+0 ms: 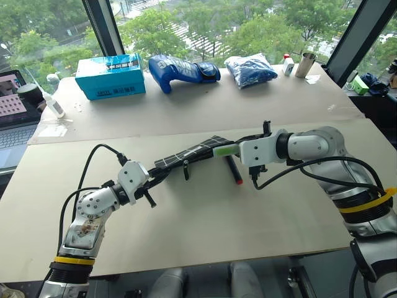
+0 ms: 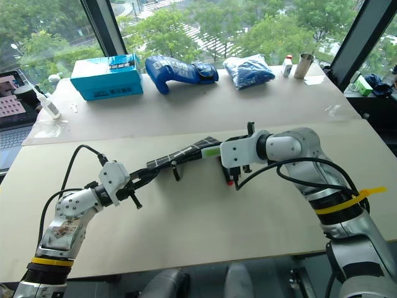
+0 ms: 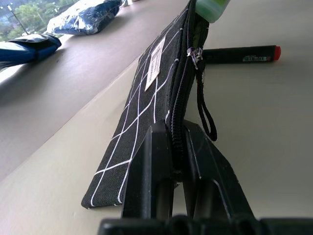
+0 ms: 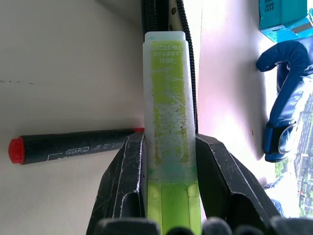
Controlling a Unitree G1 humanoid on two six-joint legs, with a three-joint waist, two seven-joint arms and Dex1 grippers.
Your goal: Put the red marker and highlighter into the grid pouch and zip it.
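Note:
The grid pouch (image 1: 197, 151), black with white lines, is held off the table on edge, its zip side up. My left gripper (image 3: 177, 147) is shut on its near end. My right gripper (image 4: 168, 142) is shut on the lime-green highlighter (image 4: 168, 98). The highlighter's pale cap end sits at the far end of the pouch (image 4: 161, 12), at the zip line. The red marker (image 1: 233, 170) lies flat on the table just below the right gripper (image 1: 238, 151), touching nothing. The pouch's black strap (image 3: 205, 110) hangs down from the zip pull.
Along the far table stand a teal box (image 1: 110, 76), a blue glove-like bag (image 1: 183, 71), a blue packet (image 1: 250, 68), a small white bottle (image 1: 286, 64) and a metal cup (image 1: 304, 64). A laptop (image 1: 12, 121) and a dropper bottle (image 1: 54, 105) sit at the far left.

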